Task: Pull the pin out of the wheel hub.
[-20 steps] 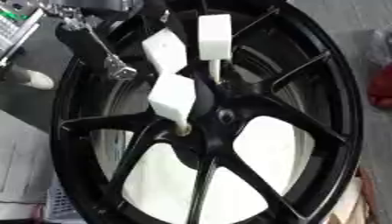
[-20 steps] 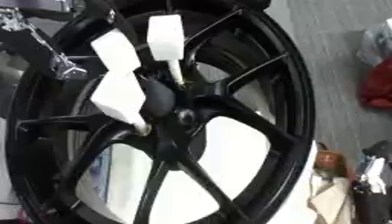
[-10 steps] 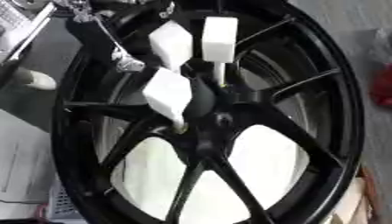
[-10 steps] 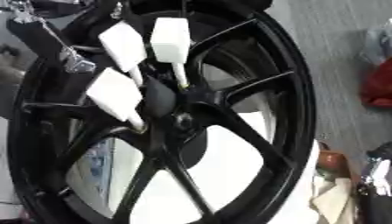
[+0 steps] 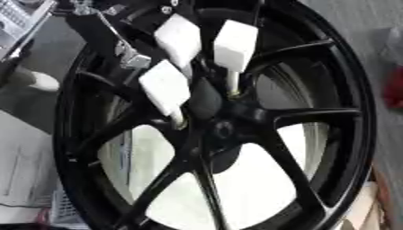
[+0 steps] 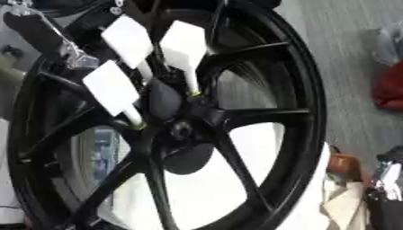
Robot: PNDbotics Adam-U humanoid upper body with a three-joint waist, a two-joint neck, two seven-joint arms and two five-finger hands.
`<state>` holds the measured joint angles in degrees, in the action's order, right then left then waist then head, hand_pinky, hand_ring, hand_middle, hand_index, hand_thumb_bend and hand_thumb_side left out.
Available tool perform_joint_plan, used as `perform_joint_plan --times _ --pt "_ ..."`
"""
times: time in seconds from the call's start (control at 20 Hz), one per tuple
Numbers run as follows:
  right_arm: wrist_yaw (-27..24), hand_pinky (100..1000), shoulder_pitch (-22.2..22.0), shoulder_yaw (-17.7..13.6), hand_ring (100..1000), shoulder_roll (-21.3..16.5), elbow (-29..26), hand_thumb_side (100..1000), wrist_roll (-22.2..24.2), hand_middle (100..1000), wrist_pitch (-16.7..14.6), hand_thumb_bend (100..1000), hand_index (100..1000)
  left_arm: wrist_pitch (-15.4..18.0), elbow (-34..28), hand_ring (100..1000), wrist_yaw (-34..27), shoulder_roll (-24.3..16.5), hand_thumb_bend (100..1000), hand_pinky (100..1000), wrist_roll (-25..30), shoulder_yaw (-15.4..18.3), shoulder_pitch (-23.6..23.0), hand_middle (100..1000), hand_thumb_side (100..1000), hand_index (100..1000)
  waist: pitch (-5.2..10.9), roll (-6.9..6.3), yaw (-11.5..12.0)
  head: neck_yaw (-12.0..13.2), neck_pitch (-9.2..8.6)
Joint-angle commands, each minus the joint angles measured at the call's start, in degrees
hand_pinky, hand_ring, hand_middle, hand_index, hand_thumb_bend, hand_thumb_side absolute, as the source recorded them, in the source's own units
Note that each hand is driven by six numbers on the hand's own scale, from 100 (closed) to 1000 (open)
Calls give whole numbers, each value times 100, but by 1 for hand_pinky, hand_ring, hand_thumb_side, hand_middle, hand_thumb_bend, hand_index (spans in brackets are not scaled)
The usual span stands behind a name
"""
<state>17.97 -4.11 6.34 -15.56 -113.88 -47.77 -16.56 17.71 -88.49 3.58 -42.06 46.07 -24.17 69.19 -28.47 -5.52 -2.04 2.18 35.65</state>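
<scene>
1. left eye view: black wheel hub fills the frame, three white-headed pins seated around its centre.
2. left hand at upper left, over the wheel near the pins, fingers unclear, cannot tell. right hand unseen.
3. grey floor open on right.

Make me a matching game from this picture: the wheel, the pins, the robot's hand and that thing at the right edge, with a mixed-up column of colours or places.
Things:
1. wheel
2. pins
3. thing at the right edge
4. left hand

Colours or places:
a. red
b. black, with spokes running out from the middle
c. white block heads, standing in the hub
d. black and silver, coming in at the upper left

Pairs: 1-b, 2-c, 3-a, 4-d
</scene>
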Motion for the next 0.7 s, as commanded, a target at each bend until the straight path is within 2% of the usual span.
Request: perform_joint_plan --times 0.05,0.45,0.55,0.7 --pt "-12 519 -30 -38 903 -88 -71 584 -48 855 -25 100 836 472 -181 437 -145 -258 100 670 585 190 203 140 183 157 169 10 24 -14 9" --pt "16 520 -42 -55 903 -133 -71 585 -75 855 -33 100 836 373 -165 438 -48 -247 100 672 590 313 475 141 180 155 179 -39 51 3 77" --pt "30 520 -47 -62 903 -135 -71 585 -84 855 -34 100 836 337 -140 439 -103 -274 100 671 590 455 535 140 180 156 181 -46 59 -10 121" --pt "61 521 -68 -86 903 -133 -71 584 -108 855 -29 100 836 224 -64 438 -377 -394 100 671 483 839 567 134 182 158 190 -55 85 -52 172"
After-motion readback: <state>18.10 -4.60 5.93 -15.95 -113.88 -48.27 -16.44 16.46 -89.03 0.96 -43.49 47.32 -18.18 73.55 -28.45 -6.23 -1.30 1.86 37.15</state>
